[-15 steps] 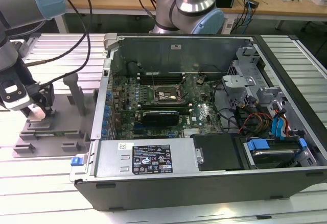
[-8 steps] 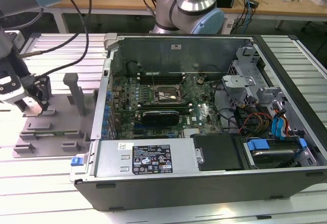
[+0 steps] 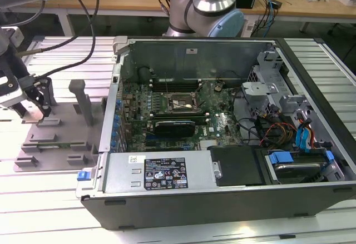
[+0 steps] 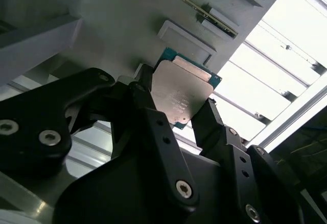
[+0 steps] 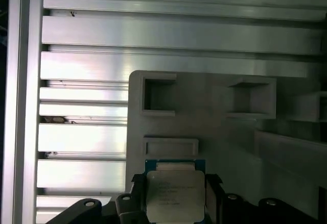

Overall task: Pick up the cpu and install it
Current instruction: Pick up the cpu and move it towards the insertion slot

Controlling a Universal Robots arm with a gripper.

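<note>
The worktop (image 3: 44, 205) is made of silvery ribbed metal slats. At the exterior view's left, a flat grey fixture plate (image 3: 61, 144) with raised blocks lies on it. Just beside the plate, toward the exterior view's right, stands an open computer case (image 3: 222, 197).

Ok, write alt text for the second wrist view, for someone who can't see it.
The gripper has its two black fingers closed against opposite edges of the cpu, a silvery square chip with a teal rim. Behind it lies a grey fixture plate with raised blocks, on a slatted metal table.
</note>
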